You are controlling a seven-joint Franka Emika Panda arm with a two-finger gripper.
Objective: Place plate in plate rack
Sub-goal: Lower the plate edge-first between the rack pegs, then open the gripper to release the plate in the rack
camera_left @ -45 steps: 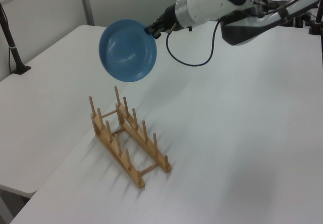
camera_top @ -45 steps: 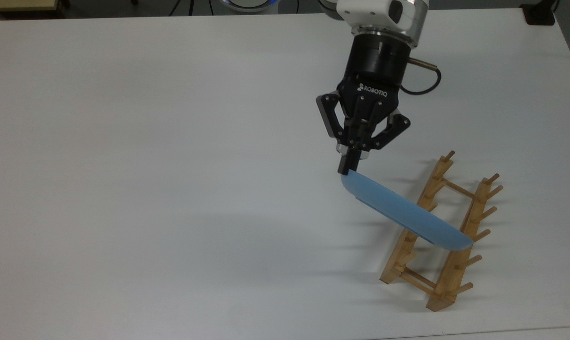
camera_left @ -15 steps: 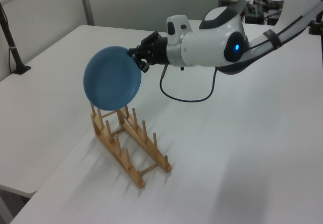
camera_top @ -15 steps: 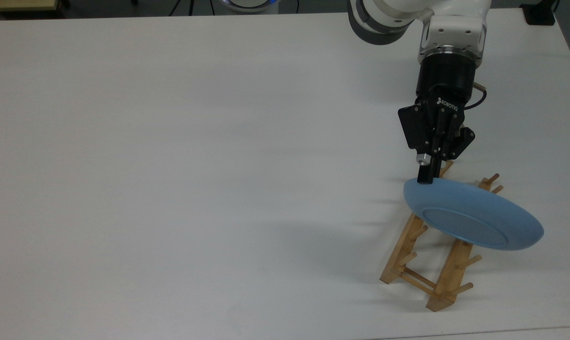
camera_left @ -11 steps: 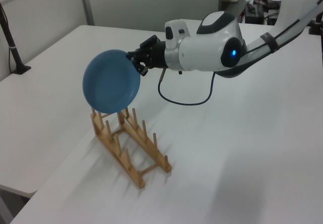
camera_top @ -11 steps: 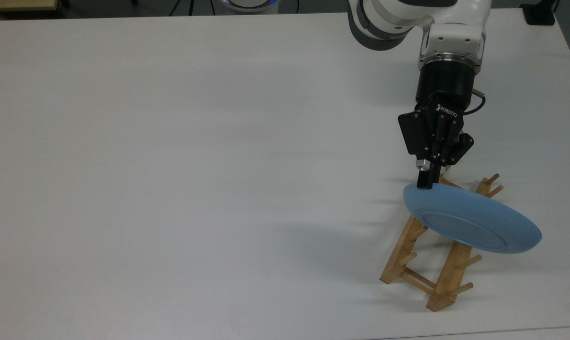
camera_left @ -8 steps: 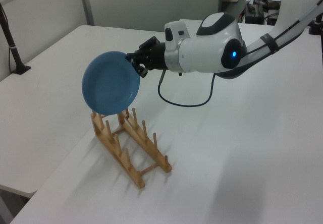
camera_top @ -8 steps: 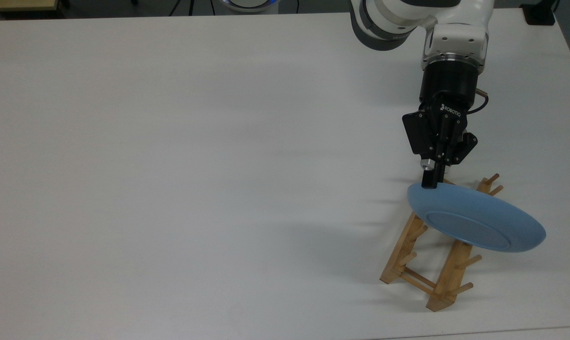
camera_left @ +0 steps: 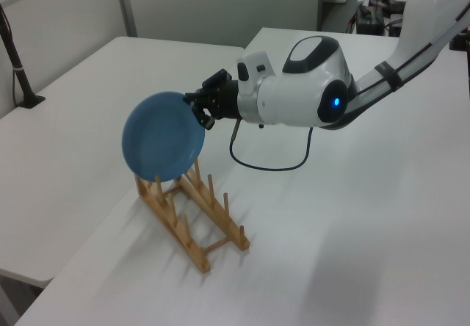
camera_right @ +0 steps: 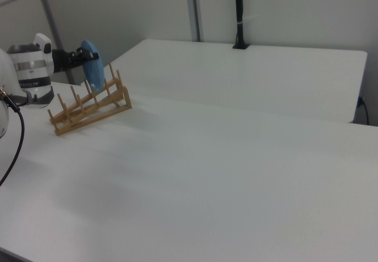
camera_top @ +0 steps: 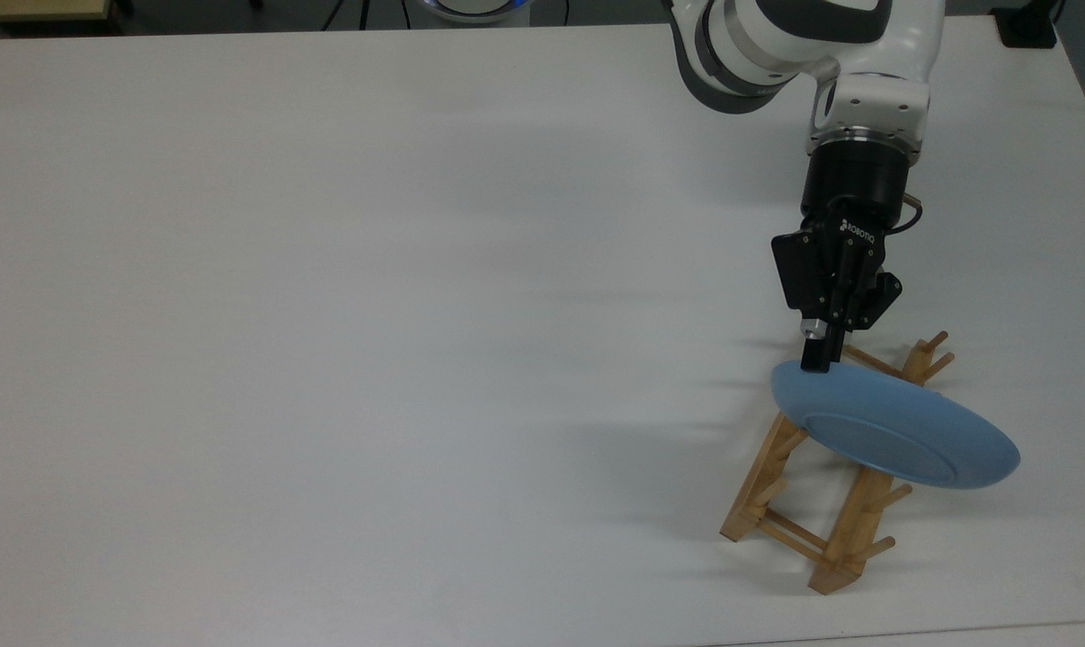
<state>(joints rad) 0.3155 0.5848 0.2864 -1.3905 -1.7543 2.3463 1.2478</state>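
Above the far end of the rack, in the top view, the gripper, marked ROBOTIQ, pinches the rim of the plate. The plate is round, smooth, light blue, tilted nearly on edge, its lower rim down among the upright pegs. The rack is light wood: two rails, thin crossbars, on the white table.

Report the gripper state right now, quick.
Gripper: closed on the rim of the plate, holding it over the plate rack.
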